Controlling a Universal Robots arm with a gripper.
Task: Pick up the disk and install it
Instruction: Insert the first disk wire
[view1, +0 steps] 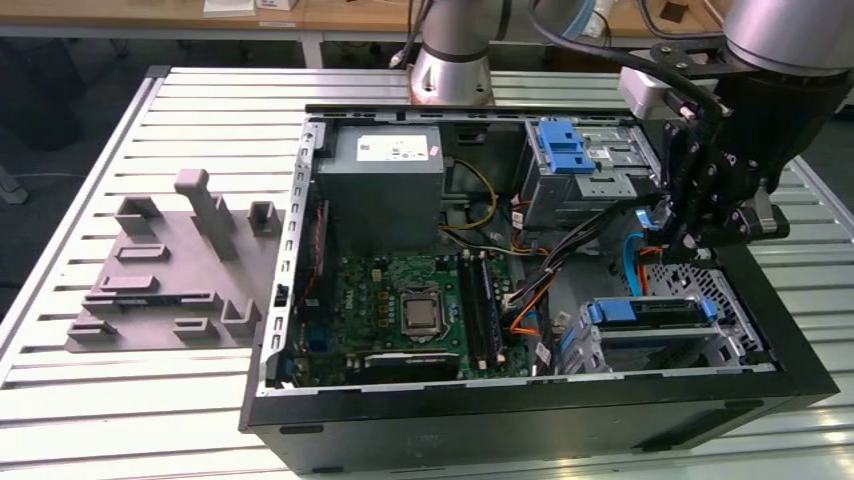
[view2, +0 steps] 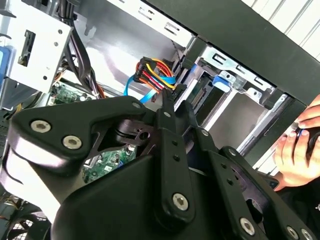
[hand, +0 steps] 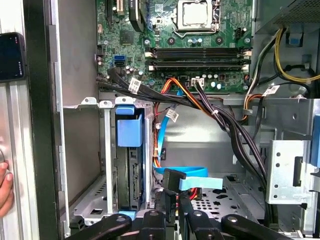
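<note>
Surface: a slatted metal table (view1: 160, 200), with desks behind it at 12 o'clock in the exterior view.

Count:
- One open computer case (view1: 534, 420) lies at the table's centre.
- One grey fixture plate (view1: 167, 270) lies at 9 o'clock of the case, apart from it.
- Inside the case there is one motherboard (view1: 400, 300) at 7 o'clock and one grey power supply (view1: 387, 165) at 11 o'clock.
- There are two drive cages: one with a blue latch (view1: 574, 150) at 1 o'clock and one at 4 o'clock.
- One disk (view1: 647, 312) sits in the 4 o'clock cage, its blue carrier uppermost. In the first wrist view the disk (hand: 129, 132) stands on edge between the cage walls.
- One person's two hands are outside the case wall.

Arm: the single arm's base (view1: 451, 60) stands at 12 o'clock. Its wrist reaches down into the case at 3 o'clock, between the two cages.

The gripper (view1: 687, 250) hangs just above and beside the disk's cage, not touching the disk. In both wrist views the gripper (view2: 167, 100) (hand: 175, 207) has its fingers drawn together. Their tips are at the black connector (hand: 172, 180) of a blue cable (hand: 197, 182). Whether they pinch that connector cannot be told.
</note>
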